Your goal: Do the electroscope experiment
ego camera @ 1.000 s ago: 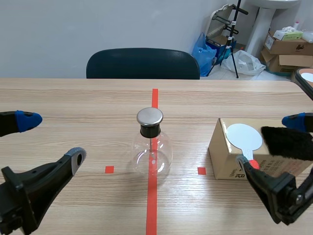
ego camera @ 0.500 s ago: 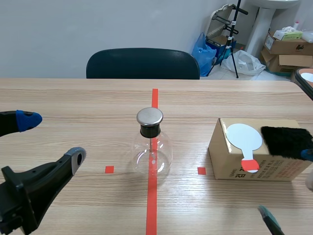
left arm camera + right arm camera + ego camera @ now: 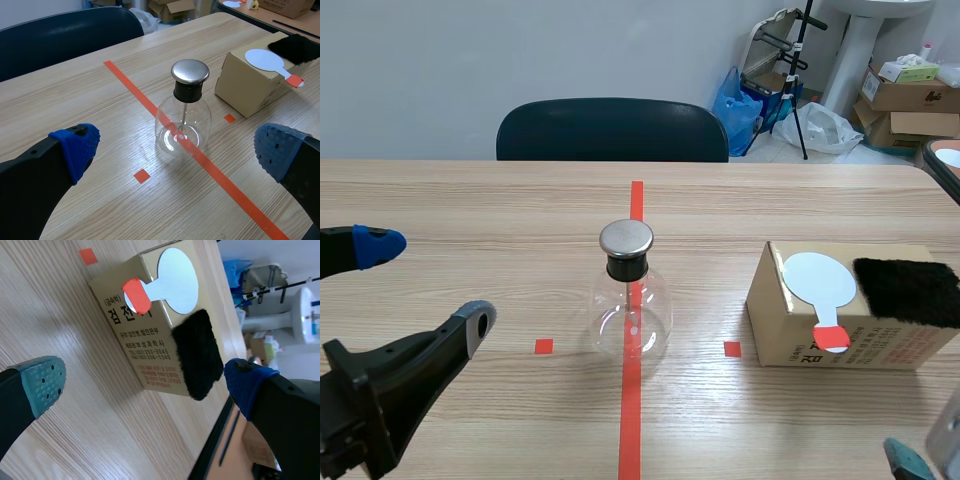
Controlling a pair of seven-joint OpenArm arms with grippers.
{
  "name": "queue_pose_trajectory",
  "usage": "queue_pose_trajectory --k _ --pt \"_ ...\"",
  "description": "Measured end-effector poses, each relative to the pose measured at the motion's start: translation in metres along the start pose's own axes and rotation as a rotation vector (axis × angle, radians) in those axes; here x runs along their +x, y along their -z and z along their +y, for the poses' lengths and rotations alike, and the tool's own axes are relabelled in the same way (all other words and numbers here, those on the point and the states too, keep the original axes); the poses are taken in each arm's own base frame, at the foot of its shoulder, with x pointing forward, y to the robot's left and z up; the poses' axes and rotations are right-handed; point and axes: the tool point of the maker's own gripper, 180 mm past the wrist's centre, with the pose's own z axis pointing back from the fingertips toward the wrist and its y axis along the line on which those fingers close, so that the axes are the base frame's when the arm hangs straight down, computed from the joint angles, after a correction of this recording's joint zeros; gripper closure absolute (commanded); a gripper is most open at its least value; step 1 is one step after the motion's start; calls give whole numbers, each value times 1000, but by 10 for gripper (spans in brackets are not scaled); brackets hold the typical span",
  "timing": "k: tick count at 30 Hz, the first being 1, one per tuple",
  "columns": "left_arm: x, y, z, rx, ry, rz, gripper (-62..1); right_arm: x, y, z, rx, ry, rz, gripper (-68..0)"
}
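Flask (image 3: 631,318) sits upright in the middle of the wooden bench (image 3: 470,200), right on the red tape line (image 3: 631,420). It's a clear glass bulb, round and fat at the bottom, with a narrow neck plugged by a black stopper (image 3: 626,267) and a flat shiny metal cap (image 3: 626,238) on top. Its long axis runs straight up, cap end up. Inside there's only a thin rod (image 3: 182,112) hanging from the stopper down into the bulb; I can't make out what's at its tip.

Off to my right is a closed cardboard box (image 3: 790,335) with print on its near side. Two things lie flat on top of it: a white paddle (image 3: 820,280), round disc toward the far side and red handle poking over the near edge, and next to it a fuzzy black pad (image 3: 908,292).

My left claw (image 3: 425,283) is spread wide with nothing in it, well to the left of the flask. My right claw (image 3: 146,380) is also wide open and empty, low by the near edge with the box ahead of it.

There's a dark chair (image 3: 612,128) behind the bench.
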Motion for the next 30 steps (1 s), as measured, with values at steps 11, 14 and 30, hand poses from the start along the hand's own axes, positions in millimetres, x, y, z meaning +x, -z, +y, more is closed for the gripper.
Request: queue_pose_trajectory --k 11,14,30 --pt "0 0 0 0 0 0 -623 7 9 4 -10 -202 14 -679" --pt "0 0 0 0 0 0 -623 14 16 6 -13 -222 -10 -679" --pt "0 0 0 0 0 0 -623 -3 55 22 -86 -343 -1 -679"
